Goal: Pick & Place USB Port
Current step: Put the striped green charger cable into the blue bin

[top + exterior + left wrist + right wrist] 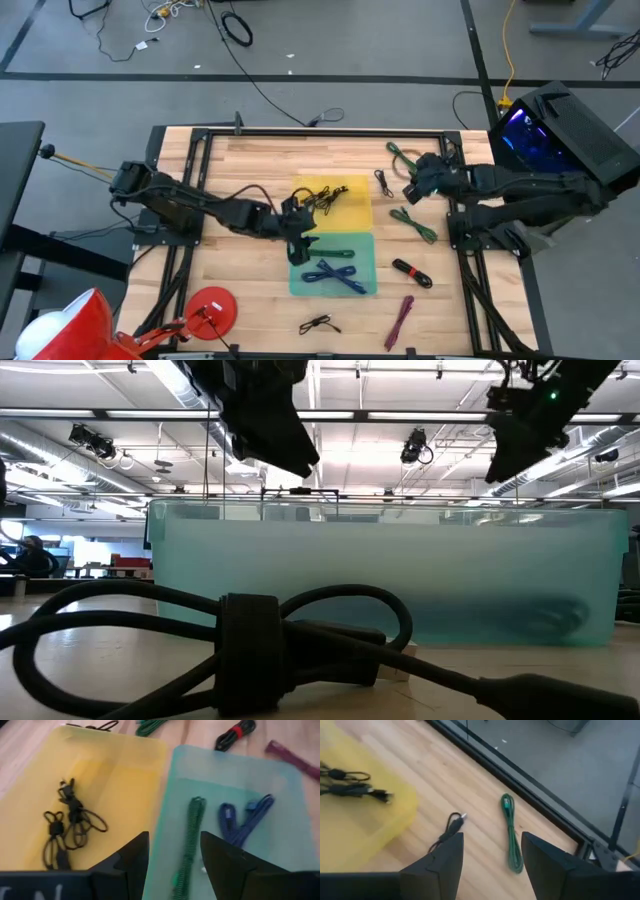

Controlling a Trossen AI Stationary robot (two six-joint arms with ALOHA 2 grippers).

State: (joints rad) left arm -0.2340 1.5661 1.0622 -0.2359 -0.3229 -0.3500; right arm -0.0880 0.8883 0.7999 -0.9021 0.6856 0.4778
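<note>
Two trays hold sorted cables: left gripper (170, 857), spread and empty, hovers over the green cable (189, 837) lying in the teal tray (290, 820). Next likely fetches another cable; right gripper (490, 852) moves spread beside the tray.

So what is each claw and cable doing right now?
Left claw: open, empty, over the green tray.
Right claw: open, empty, above the table.
Green cable: lying in the green tray.
Blue cable: lying in the green tray.
Black cables: in the yellow tray.
</note>
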